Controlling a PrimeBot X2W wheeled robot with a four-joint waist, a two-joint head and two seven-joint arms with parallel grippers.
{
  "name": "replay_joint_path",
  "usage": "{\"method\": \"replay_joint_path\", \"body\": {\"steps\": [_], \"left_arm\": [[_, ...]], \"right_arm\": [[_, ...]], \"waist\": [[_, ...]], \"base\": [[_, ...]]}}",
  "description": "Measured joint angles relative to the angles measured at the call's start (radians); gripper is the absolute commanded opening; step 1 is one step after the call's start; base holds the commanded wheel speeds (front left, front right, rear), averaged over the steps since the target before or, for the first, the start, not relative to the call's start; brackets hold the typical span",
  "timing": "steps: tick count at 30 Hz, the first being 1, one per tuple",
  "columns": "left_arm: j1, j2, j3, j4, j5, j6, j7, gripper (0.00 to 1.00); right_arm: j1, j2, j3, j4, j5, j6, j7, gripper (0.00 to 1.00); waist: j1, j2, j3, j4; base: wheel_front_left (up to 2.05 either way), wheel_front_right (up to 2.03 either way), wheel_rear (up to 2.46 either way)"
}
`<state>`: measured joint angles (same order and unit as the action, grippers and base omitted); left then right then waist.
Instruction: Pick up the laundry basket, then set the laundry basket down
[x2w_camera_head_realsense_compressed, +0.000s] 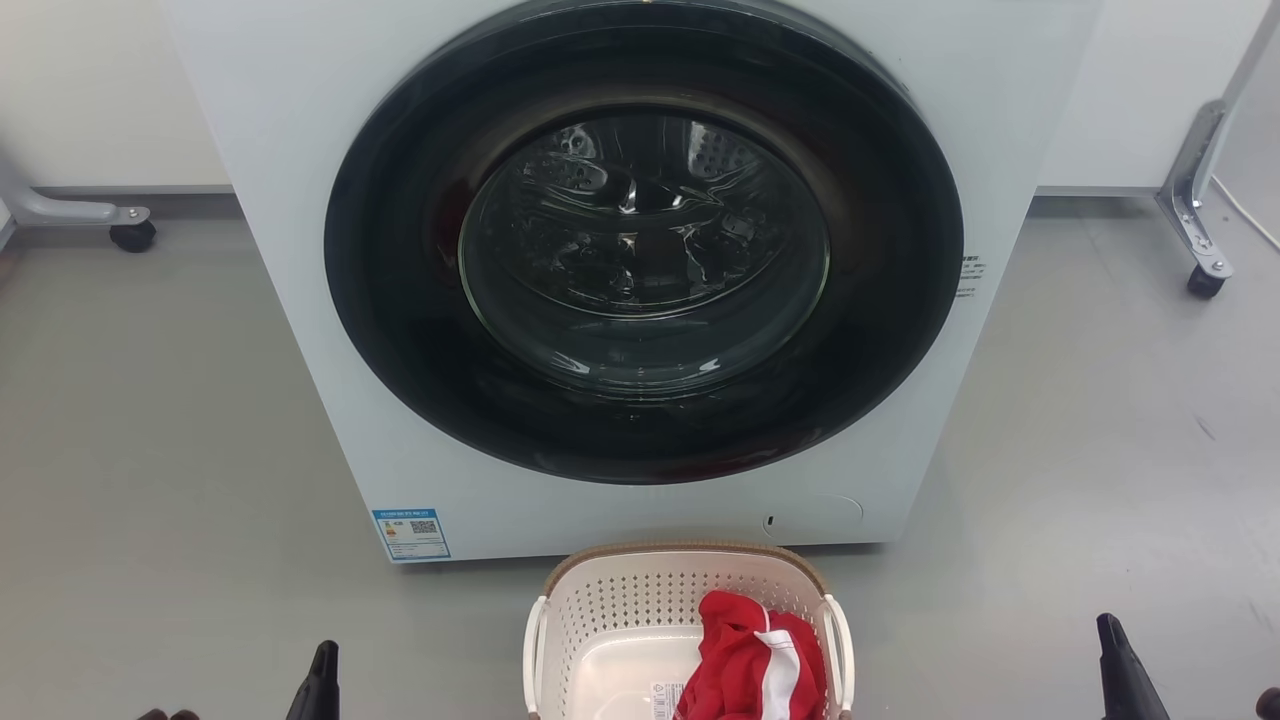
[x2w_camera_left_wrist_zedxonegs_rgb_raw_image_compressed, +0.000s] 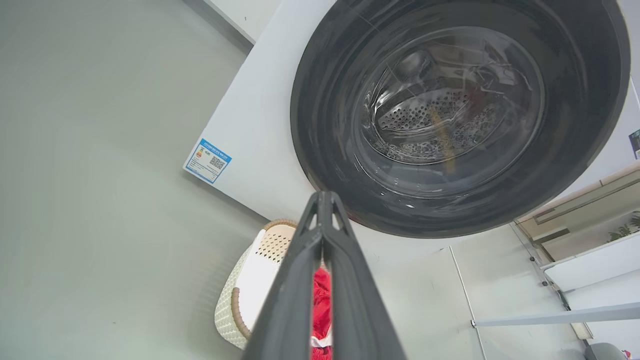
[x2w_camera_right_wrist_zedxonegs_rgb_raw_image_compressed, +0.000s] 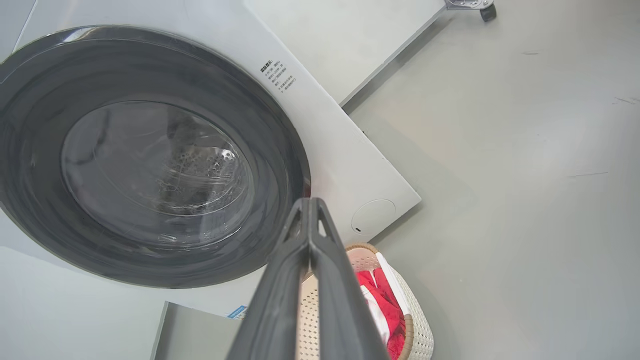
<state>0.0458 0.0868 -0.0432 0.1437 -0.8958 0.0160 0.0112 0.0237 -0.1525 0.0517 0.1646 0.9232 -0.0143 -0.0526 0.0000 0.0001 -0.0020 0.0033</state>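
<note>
The laundry basket (x2w_camera_head_realsense_compressed: 620, 620), cream-white and perforated with a brown woven-look rim, stands on the floor just in front of the washer. A red and white garment (x2w_camera_head_realsense_compressed: 752, 665) lies in its right half. White loop handles run down both sides. My left gripper (x2w_camera_head_realsense_compressed: 322, 668) is at the lower left, well left of the basket and apart from it. My right gripper (x2w_camera_head_realsense_compressed: 1112, 640) is at the lower right, well right of it. In the wrist views the left gripper (x2w_camera_left_wrist_zedxonegs_rgb_raw_image_compressed: 323, 197) and the right gripper (x2w_camera_right_wrist_zedxonegs_rgb_raw_image_compressed: 310, 202) are shut, fingers pressed together on nothing. The basket (x2w_camera_left_wrist_zedxonegs_rgb_raw_image_compressed: 235, 300) (x2w_camera_right_wrist_zedxonegs_rgb_raw_image_compressed: 415, 320) lies below the fingers.
A white front-loading washer (x2w_camera_head_realsense_compressed: 290, 230) with a dark round door (x2w_camera_head_realsense_compressed: 640, 250) stands upright right behind the basket. Grey floor spreads left and right of it. Wheeled metal frame legs (x2w_camera_head_realsense_compressed: 1195, 215) stand at the far right and another (x2w_camera_head_realsense_compressed: 110, 222) at the far left.
</note>
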Motion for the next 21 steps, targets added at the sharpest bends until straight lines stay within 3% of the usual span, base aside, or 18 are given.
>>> {"method": "replay_joint_path", "body": {"steps": [21], "left_arm": [[-0.047, -0.020, 0.054, 0.059, -0.287, -0.053, 0.041, 0.00]], "right_arm": [[-0.043, 0.043, -0.075, 0.052, 0.275, 0.054, 0.068, 0.00]], "waist": [[0.0000, 0.0000, 0.002, -0.001]], "base": [[0.00, 0.00, 0.00]]}}
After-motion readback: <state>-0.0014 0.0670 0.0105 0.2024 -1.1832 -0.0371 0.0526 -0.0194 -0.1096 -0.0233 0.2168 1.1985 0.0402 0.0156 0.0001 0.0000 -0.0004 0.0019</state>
